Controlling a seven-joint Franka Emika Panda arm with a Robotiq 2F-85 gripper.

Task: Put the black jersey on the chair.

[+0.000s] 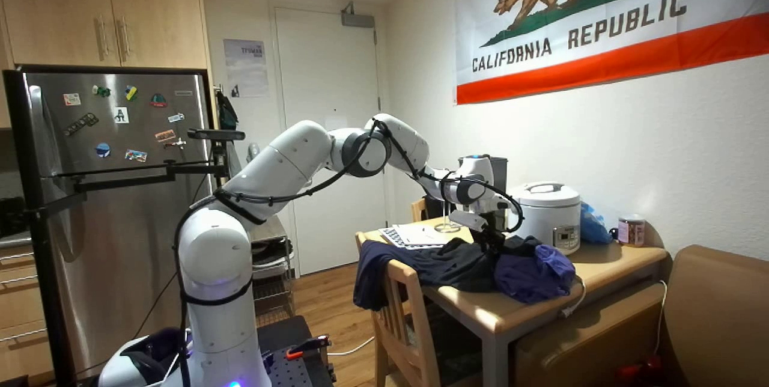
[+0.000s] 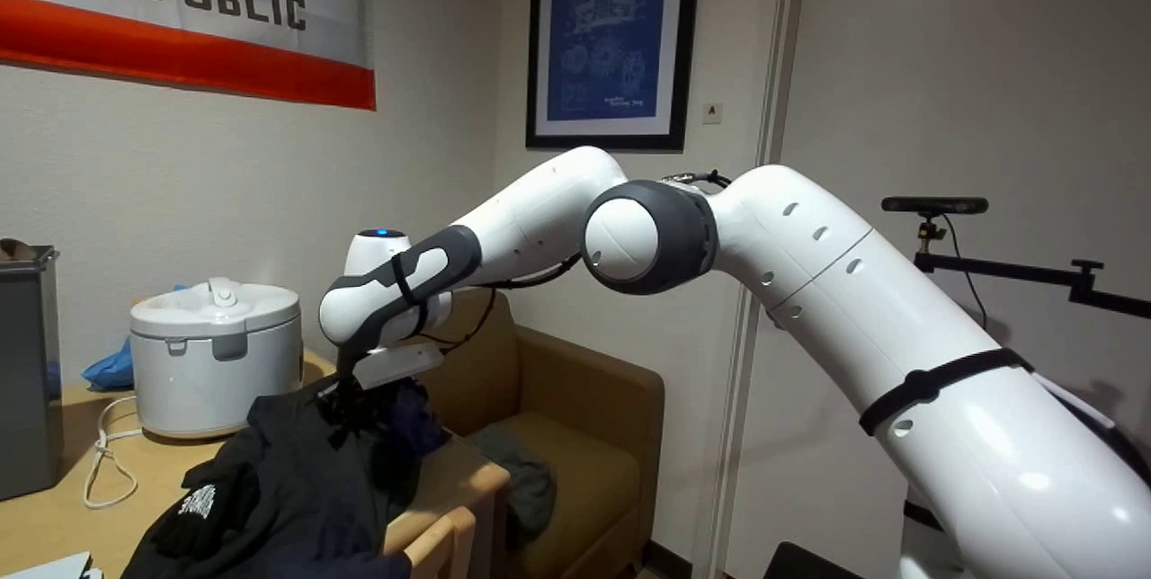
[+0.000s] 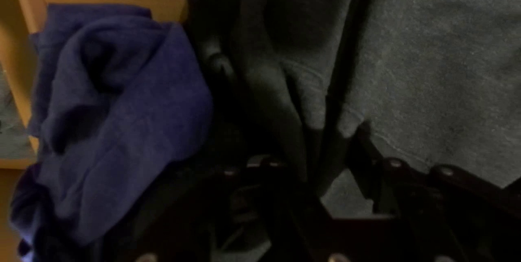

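The black jersey (image 1: 468,264) lies crumpled on the table; in an exterior view it spreads toward the chair and shows a white print (image 2: 306,453). In the wrist view it looks dark grey (image 3: 439,62). The wooden chair (image 1: 401,309) stands at the table's edge, and its backrest also shows in an exterior view (image 2: 450,538). Navy cloth (image 1: 371,273) hangs over the backrest. My gripper (image 1: 491,249) points down into the jersey in both exterior views (image 2: 346,422). In the wrist view its dark fingers (image 3: 319,148) straddle bunched jersey folds; whether they grip them is too dark to tell.
A purple cloth (image 1: 534,273) lies beside the gripper, also in the wrist view (image 3: 122,103). A white rice cooker (image 1: 550,213) stands behind the jersey. A grey bin (image 2: 27,372), notebooks (image 1: 414,235) and a white cord (image 2: 106,462) are on the table. A tan armchair (image 2: 584,435) adjoins it.
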